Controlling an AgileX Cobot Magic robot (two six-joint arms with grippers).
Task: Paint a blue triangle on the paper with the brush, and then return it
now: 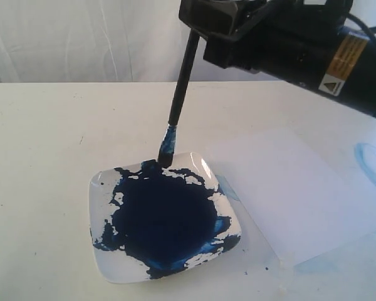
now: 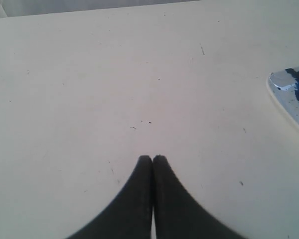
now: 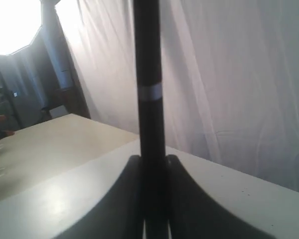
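Blue-tipped, the brush (image 1: 183, 75) dips at the far rim of the plate (image 1: 101, 183) beside the bare paper (image 1: 288, 188), where a drip in transit could spot the bench (image 1: 37, 125) — left wrist: the left gripper (image 2: 152, 160), pinched together and empty, has open bench ahead — right wrist: the right gripper (image 3: 153, 164) clamps the handle

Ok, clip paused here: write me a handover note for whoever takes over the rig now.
Right gripper: shut on the long black-handled paintbrush, held tilted, with its blue bristles at the far edge of the dark paint in the white square plate.
Left gripper: shut, empty, above the bare table beside the plate.
White paper sheet: flat, right of the plate, no triangle visible on it.
Done: brush in hand, at the paint.
Left: paint the blue triangle, return the brush.
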